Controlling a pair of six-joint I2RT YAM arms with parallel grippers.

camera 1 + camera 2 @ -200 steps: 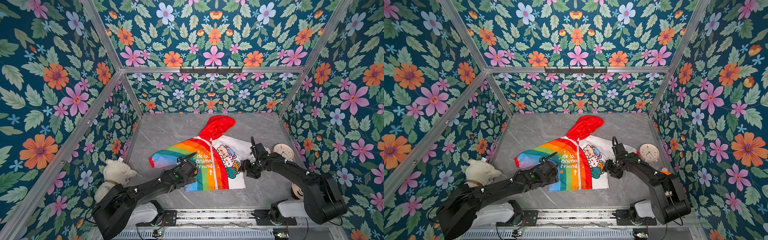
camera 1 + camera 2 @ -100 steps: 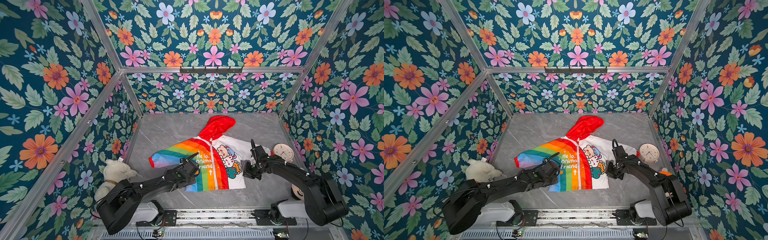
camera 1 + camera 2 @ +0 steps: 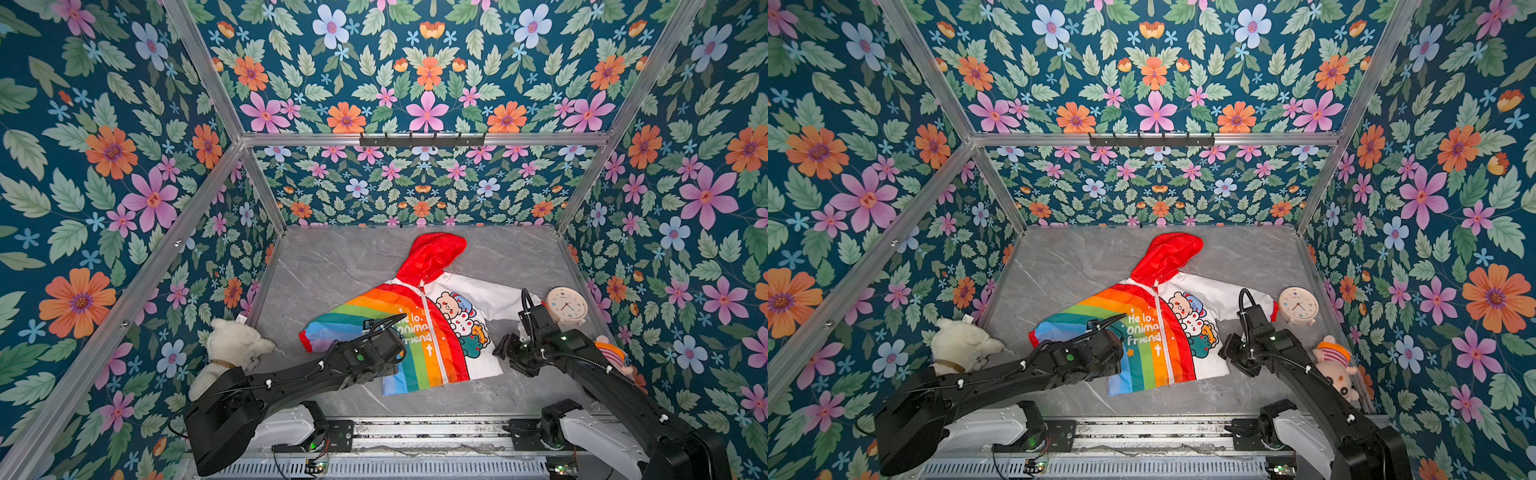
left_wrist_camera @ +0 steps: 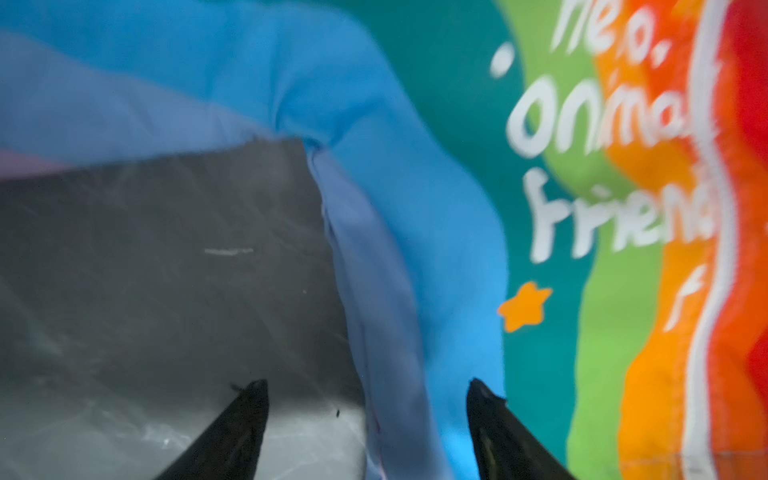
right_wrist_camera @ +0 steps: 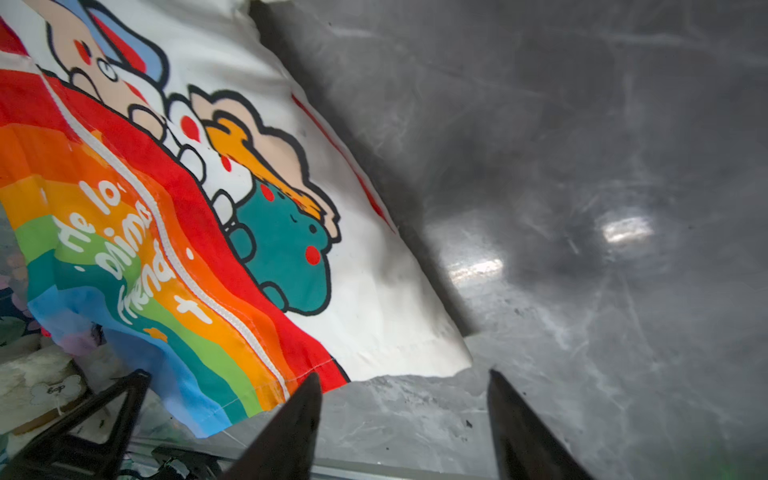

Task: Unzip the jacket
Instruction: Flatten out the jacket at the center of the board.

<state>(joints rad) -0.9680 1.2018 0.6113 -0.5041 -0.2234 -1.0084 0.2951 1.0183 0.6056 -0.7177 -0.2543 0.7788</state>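
- Over the blue side edge of the jacket, the left gripper is hanging with jaws spread wide, clasping nothing.
- Beside the white hem corner, the right gripper is hovering above the counter, jaws likewise parted and empty.
- Between them the jacket is lying flat at mid-counter, red hood pointing away from the arms' bases, white zipper running closed down the front.
- A clock is standing near the white sleeve; a cream teddy bear is sitting at the counter's left edge.
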